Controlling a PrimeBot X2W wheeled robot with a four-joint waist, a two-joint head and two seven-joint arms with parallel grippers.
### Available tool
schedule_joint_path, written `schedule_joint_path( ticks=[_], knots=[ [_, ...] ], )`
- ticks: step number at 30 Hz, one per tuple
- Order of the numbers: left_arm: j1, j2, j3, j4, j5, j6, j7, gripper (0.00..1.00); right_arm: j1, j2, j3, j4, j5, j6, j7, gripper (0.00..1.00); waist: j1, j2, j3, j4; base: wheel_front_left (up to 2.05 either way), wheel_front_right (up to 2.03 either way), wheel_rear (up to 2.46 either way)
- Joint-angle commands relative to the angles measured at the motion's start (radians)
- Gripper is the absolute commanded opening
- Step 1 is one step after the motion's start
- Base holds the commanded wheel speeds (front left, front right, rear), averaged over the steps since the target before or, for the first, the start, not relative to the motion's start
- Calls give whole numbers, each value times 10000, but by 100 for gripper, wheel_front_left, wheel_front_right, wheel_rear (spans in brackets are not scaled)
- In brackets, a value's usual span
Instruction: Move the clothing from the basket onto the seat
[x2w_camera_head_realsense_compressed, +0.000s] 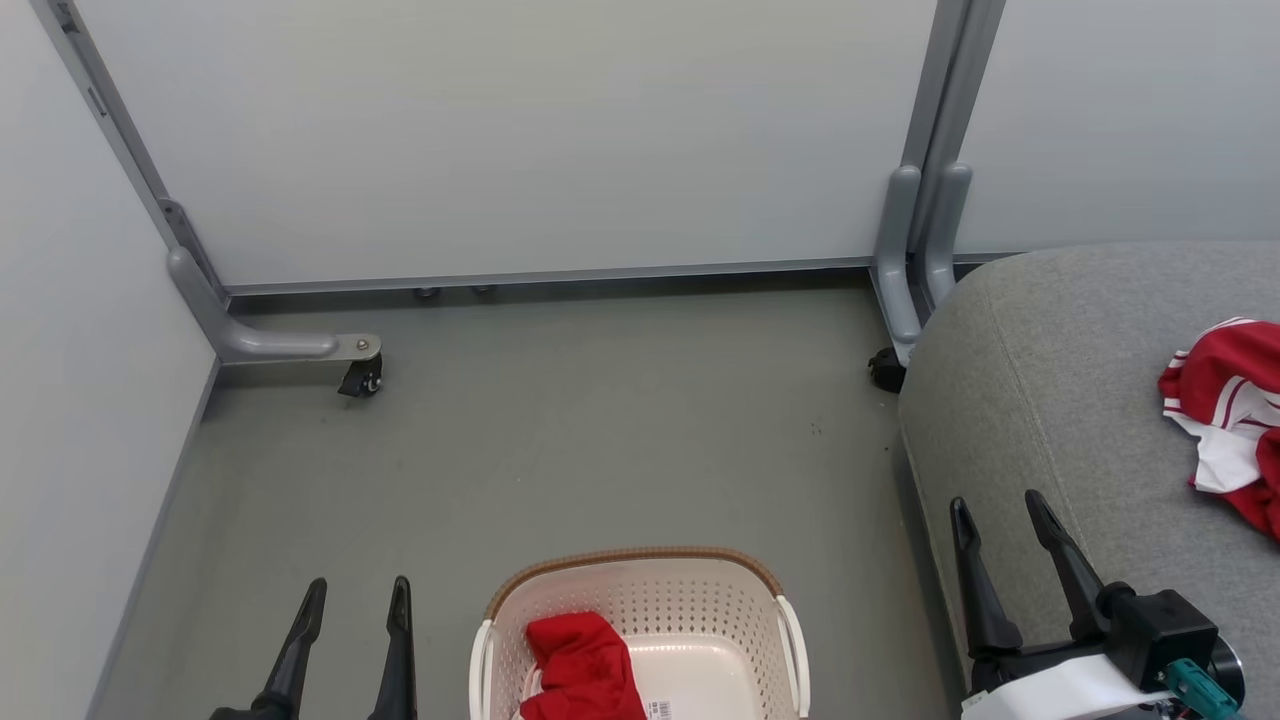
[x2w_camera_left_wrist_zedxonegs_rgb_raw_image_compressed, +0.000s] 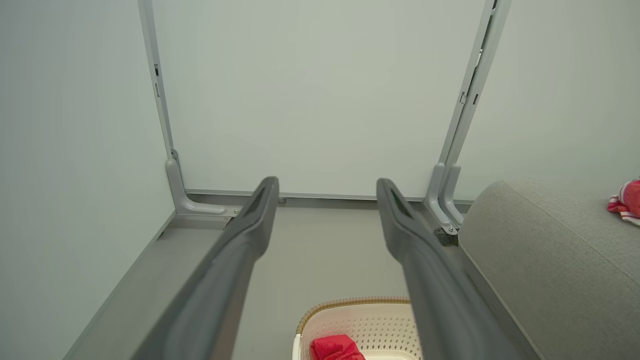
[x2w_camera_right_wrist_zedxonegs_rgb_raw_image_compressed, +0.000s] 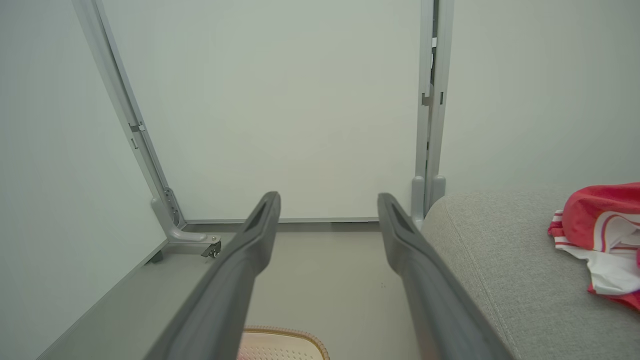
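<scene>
Head view: left gripper (x2w_camera_head_realsense_compressed: 360, 585) and right gripper (x2w_camera_head_realsense_compressed: 997, 502) spread wide, empty; red clothing (x2w_camera_head_realsense_compressed: 582, 650) bunched in basket (x2w_camera_head_realsense_compressed: 640, 556), striped garment (x2w_camera_head_realsense_compressed: 1228, 400) on seat (x2w_camera_head_realsense_compressed: 1050, 400). Left wrist view: bunch below fingers (x2w_camera_left_wrist_zedxonegs_rgb_raw_image_compressed: 235, 250). Right wrist view: basket rim underneath. Probably soft, light, limp; pinch top fold.

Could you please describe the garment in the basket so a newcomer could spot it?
On the floor left of the big grey seat stands a cream perforated basket. Against its left wall lies a crumpled red garment, plain, unlike the white-striped red one on the seat.
</scene>
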Motion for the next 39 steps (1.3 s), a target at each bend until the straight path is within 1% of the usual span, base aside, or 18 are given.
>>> schedule_joint_path(
  ticks=[1, 9, 18, 22, 24, 28, 32, 35, 37, 39],
  knots=[
    [-113, 16, 43, 29, 43, -26, 3, 100, 56, -26, 0, 34, -54, -17, -31, 100, 1, 0, -1, -14, 0, 0, 0],
    [-134, 16, -71, 4, -17, -26, 3, 100, 110, -29, 84, 99, 181, -17, -31, 100, 1, 0, 6, -104, 0, 0, 0],
    [-145, 16, -100, 73, -3, -26, 3, 100, 14, -28, 105, 42, 193, -17, -31, 100, 1, 0, 114, -188, 0, 0, 0],
    [-236, 25, -293, 227, 7, -26, 3, 100, -84, -28, 50, -12, 152, -16, -31, 100, 1, 0, 304, -250, 0, 0, 0],
    [-387, 141, -540, 443, 90, -27, 5, 100, -174, -28, -89, -54, 86, -17, -31, 100, 1, 0, 475, -300, 0, 0, 0],
    [-1037, 498, -1275, 1364, -1, -27, 2, 100, -446, -25, -472, -204, 41, -16, -31, 100, 1, 0, 999, -447, 0, 0, 0],
    [-2262, 863, -2153, 2112, -34, -27, 2, 100, -1015, -28, -679, -408, -79, -16, -31, 100, 1, 0, 2084, -597, 0, 0, 0],
    [-3355, 1176, -3123, 2815, 11, -27, 3, 100, -1496, -24, -752, -588, -183, -16, -31, 100, 1, 0, 2993, -650, 0, 0, 0],
    [-4186, 1407, -3844, 3470, 5, -27, 5, 100, -1908, -28, -787, -712, -246, -16, -31, 100, 1, 0, 3619, -689, 0, 0, 0],
    [-5001, 1518, -4412, 4307, -102, -27, 3, 100, -2264, -24, -794, -820, -280, -16, -31, 100, 1, 0, 4209, -710, 0, 0, 0]
  ],
)
